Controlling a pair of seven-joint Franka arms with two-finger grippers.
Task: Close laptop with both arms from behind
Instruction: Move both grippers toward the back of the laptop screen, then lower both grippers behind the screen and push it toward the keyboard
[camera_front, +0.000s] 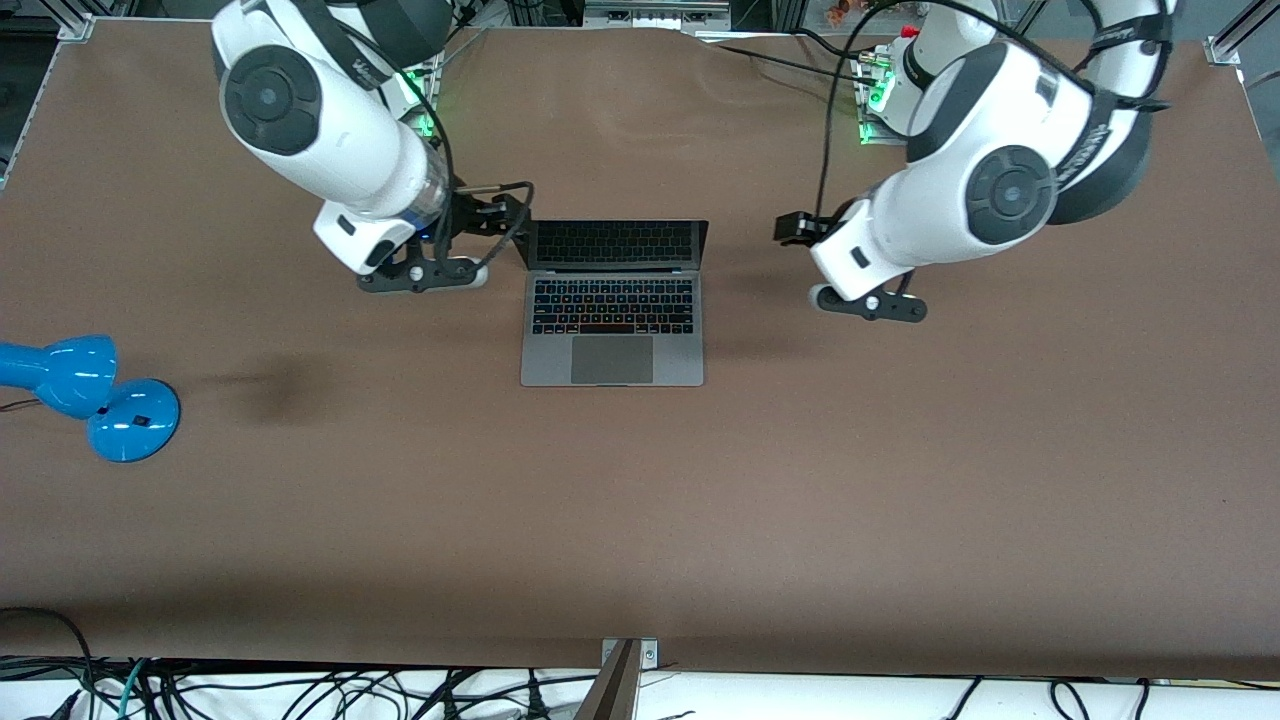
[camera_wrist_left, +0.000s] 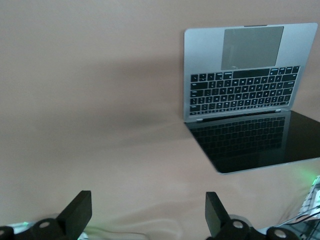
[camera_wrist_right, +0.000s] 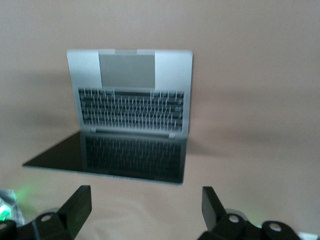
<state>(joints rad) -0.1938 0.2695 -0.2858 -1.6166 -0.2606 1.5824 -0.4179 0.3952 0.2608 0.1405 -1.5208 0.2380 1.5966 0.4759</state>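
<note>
Jaws on both our grippers stand wide and hold nothing, the right gripper (camera_front: 500, 212) beside one edge of the screen and the left gripper (camera_front: 797, 229) off the other. Our laptop (camera_front: 612, 330) sits open mid-table, so we should bring both to the lid's back together and press evenly.
</note>
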